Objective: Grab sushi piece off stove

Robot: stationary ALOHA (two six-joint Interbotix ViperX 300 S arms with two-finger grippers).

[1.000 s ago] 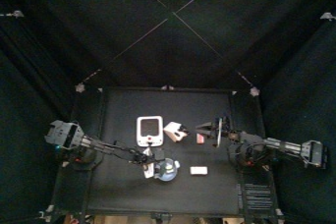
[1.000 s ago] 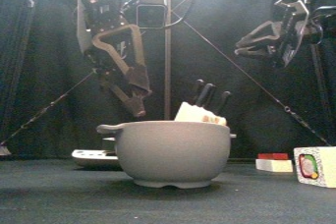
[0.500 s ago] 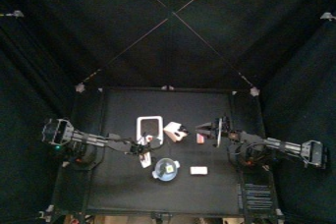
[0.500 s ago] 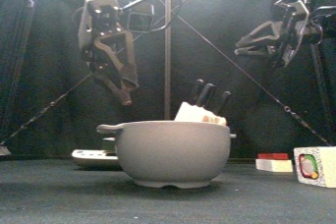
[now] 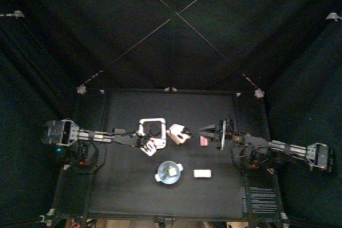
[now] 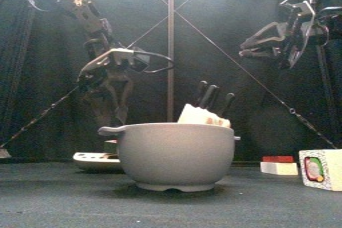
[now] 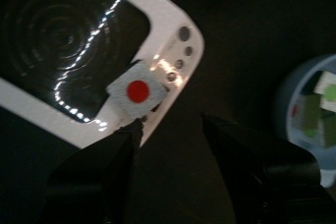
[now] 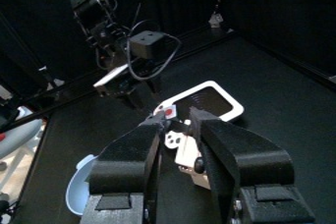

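The white stove (image 7: 164, 17) with a dark ringed burner fills the left wrist view; it also shows in the top view (image 5: 151, 127). A sushi piece (image 7: 136, 90), white with a red centre, lies on the stove's edge by the knobs. My left gripper (image 7: 164, 135) is open and hangs just above the stove, one jaw tip right next to the sushi piece, not holding it. In the top view the left gripper (image 5: 147, 144) is at the stove's front edge. My right gripper (image 5: 211, 132) rests raised on the right, jaws a little apart and empty.
A blue bowl (image 5: 170, 172) with food pieces stands at the front; it looms large in the front view (image 6: 170, 155). A small white block (image 5: 202, 173) lies to its right. A toy knife block stands beside the stove.
My left gripper has moved from above the bowl back toward the stove and come down over it. The right arm has not moved.
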